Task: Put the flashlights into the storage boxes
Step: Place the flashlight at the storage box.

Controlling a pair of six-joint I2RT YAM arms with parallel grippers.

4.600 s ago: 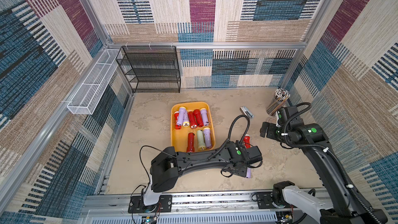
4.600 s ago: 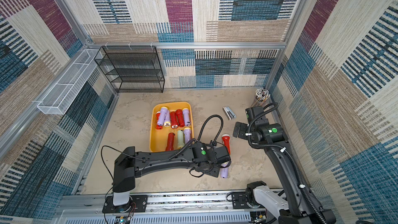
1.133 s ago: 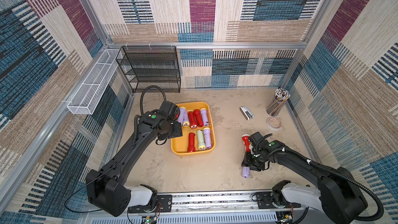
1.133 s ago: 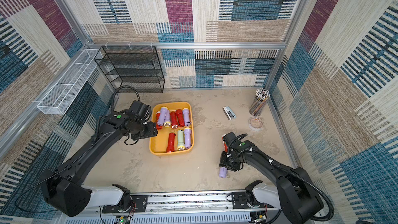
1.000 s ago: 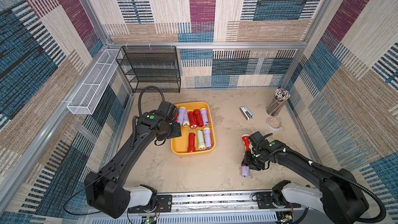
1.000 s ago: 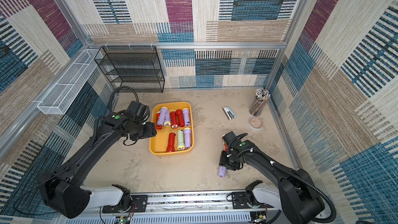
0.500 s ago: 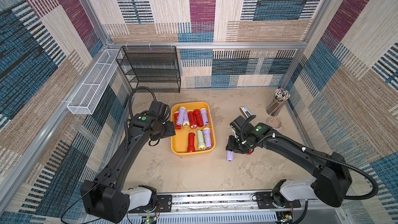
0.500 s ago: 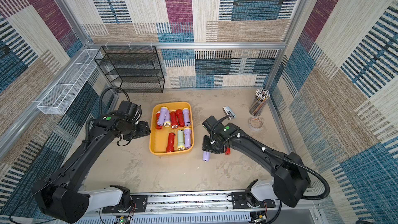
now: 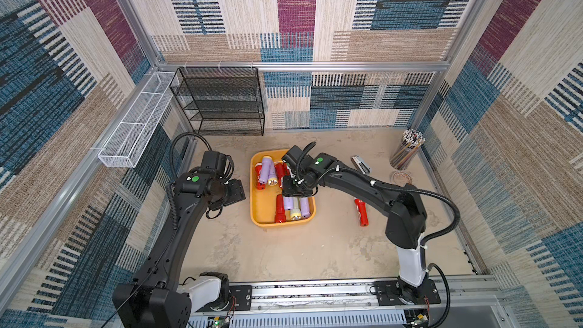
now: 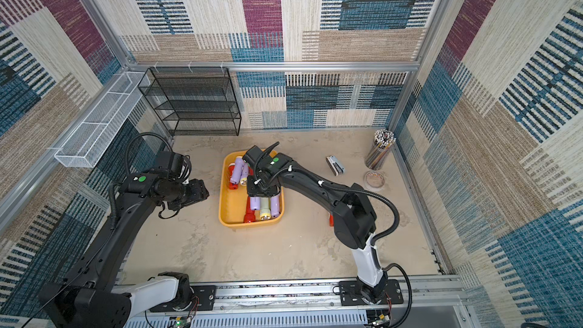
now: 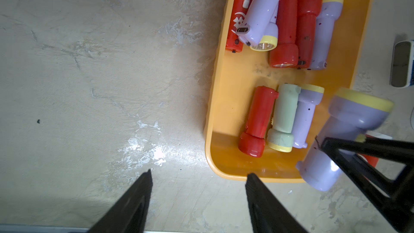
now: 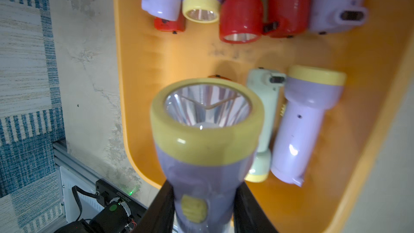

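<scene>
The yellow-orange storage box (image 9: 262,205) (image 11: 235,113) lies mid-table and holds several flashlights, red, lilac and one pale green (image 11: 284,113). My right gripper (image 12: 205,189) (image 9: 293,191) is shut on a lilac flashlight with a pale yellow head (image 12: 206,142) (image 11: 349,126). It holds this flashlight just above the box's near half, over the lower row. One red flashlight (image 9: 361,212) lies on the table to the right of the box. My left gripper (image 11: 199,173) (image 9: 235,192) hangs open and empty beside the box's left rim.
A black mesh rack (image 9: 220,102) stands at the back wall and a white wire basket (image 9: 135,127) hangs on the left wall. A grey stapler (image 9: 360,164), a pencil cup (image 9: 405,149) and a tape roll (image 9: 401,178) sit at the back right.
My right arm has carried the lilac flashlight from the table's front right to above the box. The left gripper has drawn back a little to the left of the box.
</scene>
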